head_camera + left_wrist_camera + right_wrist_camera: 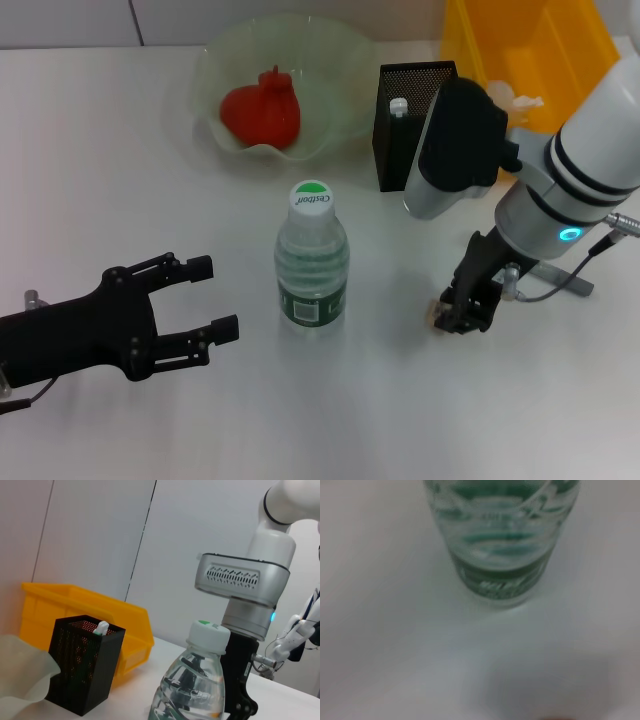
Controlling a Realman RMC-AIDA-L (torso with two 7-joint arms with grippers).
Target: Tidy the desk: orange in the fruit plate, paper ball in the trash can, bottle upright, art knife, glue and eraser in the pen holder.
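Note:
The orange (260, 110), reddish with a stem, lies in the pale green fruit plate (330, 60) at the back. A clear bottle (312, 262) with a green-marked white cap stands upright mid-table, and it also shows in the left wrist view (192, 680) and the right wrist view (497, 540). The black mesh pen holder (392, 150) (82, 667) holds the white-capped glue (399, 106) (101, 627). The paper ball (515, 100) rests in the yellow trash can (560, 50). My right gripper (466, 308) is down at the table, touching a small tan eraser (438, 313). My left gripper (208, 298) is open, left of the bottle. The art knife lies partly hidden beside my right gripper.
The trash can (70, 605) stands to the right of the pen holder at the back right. My right arm's white forearm (590, 140) reaches over the table's right side, and the grey art knife sticks out beside its wrist.

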